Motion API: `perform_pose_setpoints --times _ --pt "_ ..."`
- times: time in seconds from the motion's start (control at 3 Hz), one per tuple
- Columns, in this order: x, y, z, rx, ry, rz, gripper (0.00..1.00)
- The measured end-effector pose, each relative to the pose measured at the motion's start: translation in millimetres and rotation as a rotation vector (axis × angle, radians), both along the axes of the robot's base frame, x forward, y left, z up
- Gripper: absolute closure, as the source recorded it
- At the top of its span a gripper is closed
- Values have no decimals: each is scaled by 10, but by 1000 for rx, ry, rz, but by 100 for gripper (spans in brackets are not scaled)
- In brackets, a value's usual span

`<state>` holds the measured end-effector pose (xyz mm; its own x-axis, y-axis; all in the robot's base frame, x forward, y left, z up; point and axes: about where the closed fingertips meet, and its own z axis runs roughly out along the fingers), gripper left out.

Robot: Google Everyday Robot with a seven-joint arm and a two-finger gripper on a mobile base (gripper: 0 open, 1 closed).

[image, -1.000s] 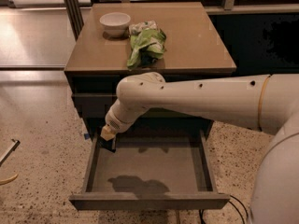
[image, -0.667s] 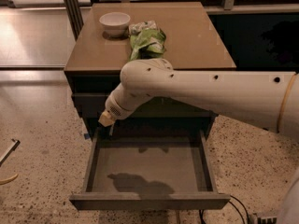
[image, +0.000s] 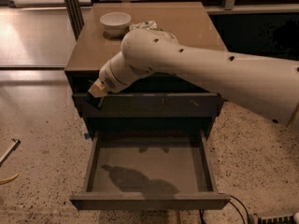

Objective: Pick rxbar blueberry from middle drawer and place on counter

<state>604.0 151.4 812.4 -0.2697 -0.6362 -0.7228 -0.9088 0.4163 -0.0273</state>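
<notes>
Far left, my gripper (image: 96, 100) hangs just under the counter's (image: 196, 27) front-left corner; grip state, can't tell. Dark bit at its tip, likely the bar (image: 93, 103). Drawer (image: 149, 202) floor bare. Counter lies up-right.

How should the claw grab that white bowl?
Probably pinch the bowl by its rim, coming straight down from above. It sits upright on the counter, open side up, so the thin edge is free. The bag lies close on its right, so take the left edge. The claw is just below the counter's left front corner.
</notes>
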Motion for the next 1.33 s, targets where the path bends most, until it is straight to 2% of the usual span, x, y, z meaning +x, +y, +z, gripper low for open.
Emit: perform_pose_setpoints --times 0.33,0.67,1.0,1.33 --pt "135 66 356 56 -53 -6 100" --pt "135 67 357 56 -53 -5 100" --pt "205 116 600 48 -103 -3 100" --pt "368 149 1007 49 -185 -10 100"
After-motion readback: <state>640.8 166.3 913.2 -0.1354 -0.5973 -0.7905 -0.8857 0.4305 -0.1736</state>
